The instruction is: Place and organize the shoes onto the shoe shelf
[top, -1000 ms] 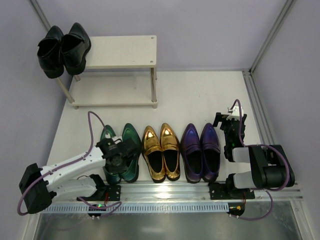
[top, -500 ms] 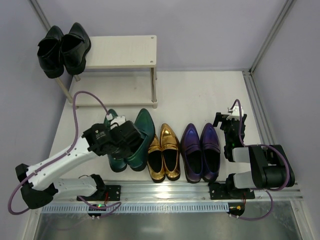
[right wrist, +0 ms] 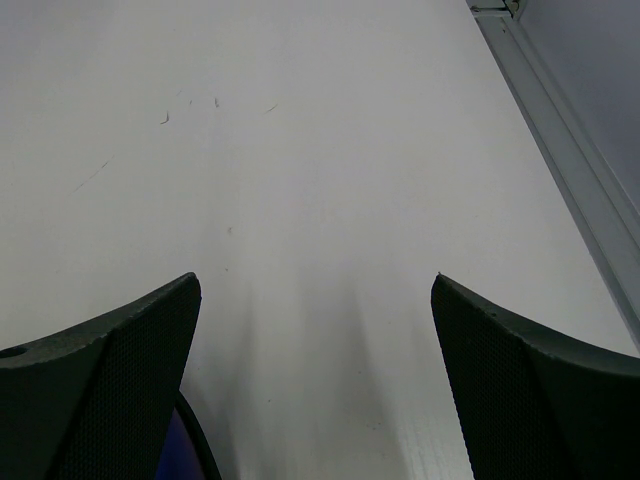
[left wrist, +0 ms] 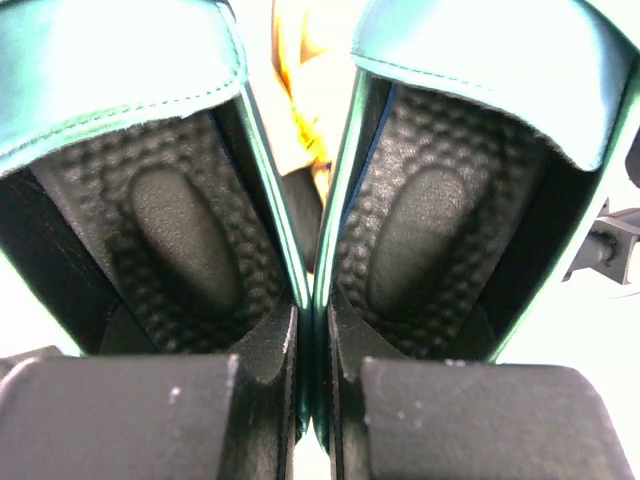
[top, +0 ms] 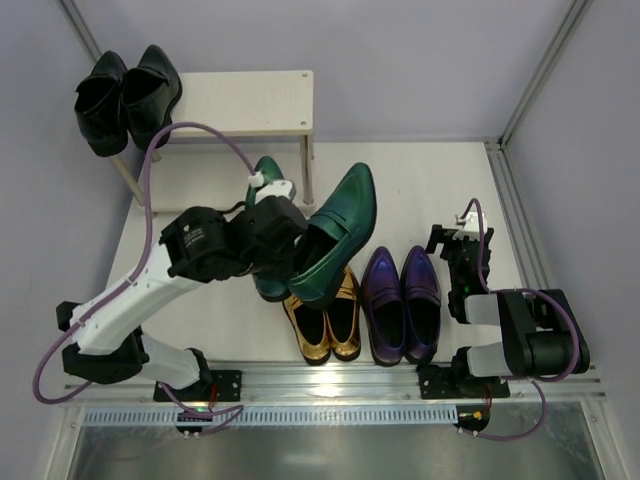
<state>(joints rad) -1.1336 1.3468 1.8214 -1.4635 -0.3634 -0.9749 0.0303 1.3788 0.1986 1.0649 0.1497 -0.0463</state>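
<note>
A white table (top: 400,190) sits between pale walls, with a metal rail along its near edge. The shelf (top: 250,100) stands at the far left. The black pair (top: 128,98) rests on the left end of its top board, heels hanging past the edge.

The left gripper (left wrist: 312,340) holds the green pair (top: 340,230) up off the table, between the shelf and the row of shoes. The jaws are pinched on the two inner side walls, pressed together, with one finger (left wrist: 130,415) inside each shoe on its dark dimpled insole. The toes point toward the back wall and fan apart. From above, the heel ends cover the toes of the gold pair (top: 325,320).

The gold pair lies on the table near the rail, and the purple pair (top: 402,305) is just to its right, toes away from the arms.

The right arm is folded at the right side. The right gripper (right wrist: 315,285) has its jaws spread wide over bare table and holds nothing.
</note>
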